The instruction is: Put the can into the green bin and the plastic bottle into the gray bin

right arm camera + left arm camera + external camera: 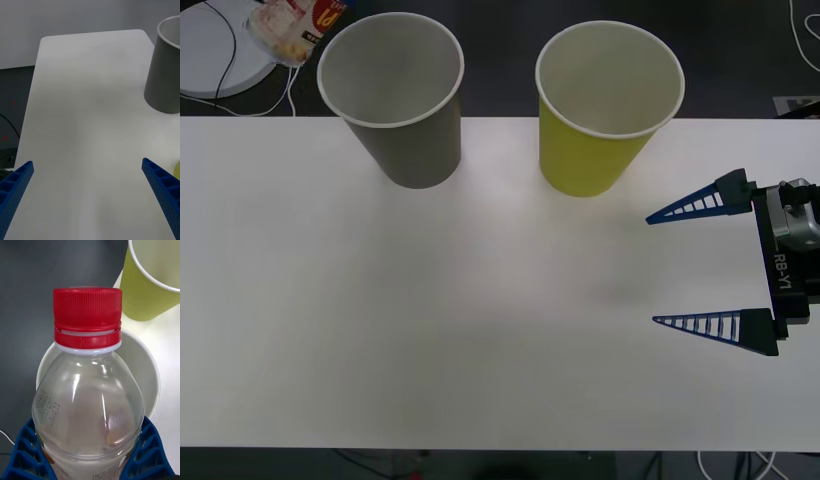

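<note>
Bottle is clamped in the left hand, cap forward over the gray bin's rim, apparently poised for release. Right hand is parked at frame right above the desk, fingers apart, below the green bin.

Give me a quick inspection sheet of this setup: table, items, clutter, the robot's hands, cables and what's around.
Surface: white table, bare in the middle.
Job's things: gray bin and green bin upright side by side at the far edge, gray on the robot's left; plastic bottle, red cap, over a white cup rim in the left wrist view.
Clutter: snack packet on a white disc off the table's far left corner.
Grippers: left gripper clamped on the bottle; right gripper open above the table's right side.
Cables: black and white cables near the disc; white cable by the near right edge.
Surroundings: dark floor.
</note>
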`<state>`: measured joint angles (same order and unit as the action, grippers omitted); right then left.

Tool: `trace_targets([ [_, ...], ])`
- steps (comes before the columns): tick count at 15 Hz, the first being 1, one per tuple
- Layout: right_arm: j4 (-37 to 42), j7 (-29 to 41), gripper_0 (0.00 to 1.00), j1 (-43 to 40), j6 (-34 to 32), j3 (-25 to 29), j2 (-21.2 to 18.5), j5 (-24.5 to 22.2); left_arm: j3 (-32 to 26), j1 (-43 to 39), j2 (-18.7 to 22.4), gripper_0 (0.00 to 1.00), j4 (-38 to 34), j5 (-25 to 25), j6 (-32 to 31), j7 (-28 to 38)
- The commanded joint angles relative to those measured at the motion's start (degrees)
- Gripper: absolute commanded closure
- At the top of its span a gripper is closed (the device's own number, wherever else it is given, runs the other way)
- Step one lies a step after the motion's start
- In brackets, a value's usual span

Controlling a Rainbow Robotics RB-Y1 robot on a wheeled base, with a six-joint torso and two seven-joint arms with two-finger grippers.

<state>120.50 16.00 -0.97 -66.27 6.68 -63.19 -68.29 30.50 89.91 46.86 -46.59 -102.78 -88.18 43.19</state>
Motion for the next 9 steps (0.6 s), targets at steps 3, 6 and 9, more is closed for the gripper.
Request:
trace_targets([
  [3, 0.0, 0.0, 0.00, 0.0, 0.0, 0.0, 0.0, 0.0, 0.0, 1.5, -4.2, 1.00, 1.2, -3.9, 1.3, 1.2],
  [6, 0.0, 0.0, 0.00, 0.0, 0.0, 0.0, 0.0, 0.0, -0.1, 1.8, -6.3, 1.00, 1.6, -4.9, 2.3, 2.2],
  [9, 0.0, 0.0, 0.00, 0.0, 0.0, 0.0, 0.0, 0.0, 0.0, 1.8, -7.5, 1.00, 1.9, -5.6, 3.2, 2.8],
])
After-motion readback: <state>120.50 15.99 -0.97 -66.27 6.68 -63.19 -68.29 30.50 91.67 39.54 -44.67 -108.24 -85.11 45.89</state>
